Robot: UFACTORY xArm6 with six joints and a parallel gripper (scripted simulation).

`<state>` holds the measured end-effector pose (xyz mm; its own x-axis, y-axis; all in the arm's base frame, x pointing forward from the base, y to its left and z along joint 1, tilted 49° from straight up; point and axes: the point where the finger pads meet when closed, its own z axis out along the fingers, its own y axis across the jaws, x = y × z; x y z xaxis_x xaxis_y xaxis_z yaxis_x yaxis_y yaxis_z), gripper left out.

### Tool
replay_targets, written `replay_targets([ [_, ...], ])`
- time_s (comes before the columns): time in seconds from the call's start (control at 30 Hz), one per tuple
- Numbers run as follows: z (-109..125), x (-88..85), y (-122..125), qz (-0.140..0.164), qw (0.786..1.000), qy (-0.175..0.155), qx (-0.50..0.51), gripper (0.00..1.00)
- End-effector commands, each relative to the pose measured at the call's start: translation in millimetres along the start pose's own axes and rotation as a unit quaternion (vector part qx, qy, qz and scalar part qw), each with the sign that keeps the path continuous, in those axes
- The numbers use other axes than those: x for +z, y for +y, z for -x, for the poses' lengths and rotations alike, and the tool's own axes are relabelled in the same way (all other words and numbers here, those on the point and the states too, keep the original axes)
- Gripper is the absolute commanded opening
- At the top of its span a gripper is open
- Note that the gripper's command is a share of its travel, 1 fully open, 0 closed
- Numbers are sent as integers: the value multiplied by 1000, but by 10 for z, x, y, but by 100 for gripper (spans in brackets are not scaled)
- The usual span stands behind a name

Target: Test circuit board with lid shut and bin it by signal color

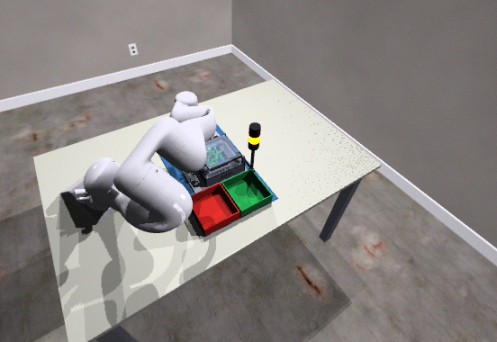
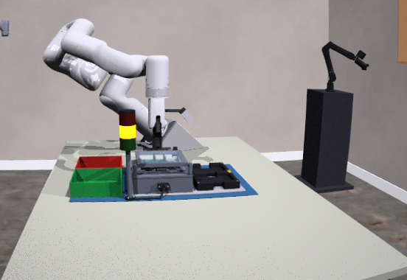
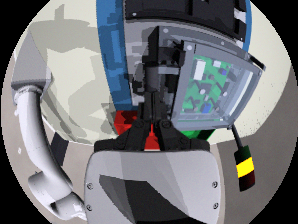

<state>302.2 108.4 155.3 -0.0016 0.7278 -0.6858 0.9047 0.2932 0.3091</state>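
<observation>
Waiting on the tower (image 2: 127, 129), lit yellow. Board (image 3: 208, 87) shut under the clear lid (image 1: 223, 146) in the tester (image 2: 162, 179). Hand (image 3: 153, 124) closed, empty, beside the latch. Best kept off the tab until green or red shows.

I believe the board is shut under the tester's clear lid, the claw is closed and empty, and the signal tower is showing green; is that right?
Not quite: the signal tower shows yellow, not green, as the exterior view makes plain. The rest holds: the board lies under the tester's clear lid, and the claw is closed and empty.
</observation>
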Motion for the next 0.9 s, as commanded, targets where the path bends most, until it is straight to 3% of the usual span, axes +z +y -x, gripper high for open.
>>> replay_targets([
  [0.0, 0, 11, 5, 1, 1000, 0, 0, 0],
  [0.37, 0, -90, 5, 1, 1000, 0, 0, 0],
  [0.57, 0, -329, 5, 1, 1000, 0, 0, 0],
  [0.63, 0, -329, 5, 1, 1000, 0, 0, 0],
  [0.87, -1, -687, 5, 1, 1000, 0, 0, 0],
])
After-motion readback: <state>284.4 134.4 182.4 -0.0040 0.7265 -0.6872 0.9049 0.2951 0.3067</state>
